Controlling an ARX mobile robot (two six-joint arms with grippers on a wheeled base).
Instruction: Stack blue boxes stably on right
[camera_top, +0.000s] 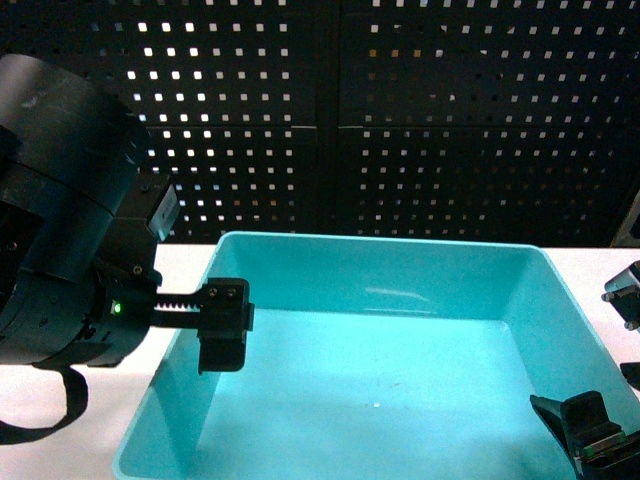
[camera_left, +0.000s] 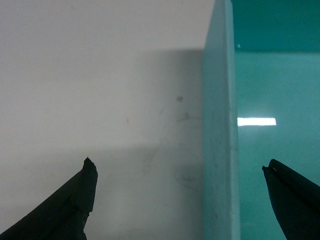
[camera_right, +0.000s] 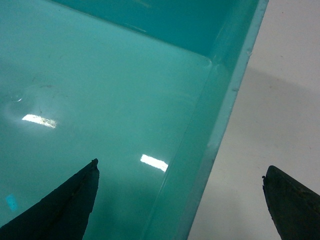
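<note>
A light turquoise tub (camera_top: 380, 360) sits on the white counter (camera_top: 70, 400) in the lower middle of the head view, in front of a black perforated panel (camera_top: 400, 120). The left tool (camera_left: 180, 185) is spread wide astride the tub's left wall, one finger (camera_left: 75, 200) over the counter, the other inside the tub. At 4 o'clock, the right tool (camera_right: 180, 200) straddles the right wall, likewise wide.

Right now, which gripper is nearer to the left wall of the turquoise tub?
Left. The left gripper is open astride the left wall of the turquoise tub, one finger on each side. The right gripper is open astride the opposite right wall.
</note>
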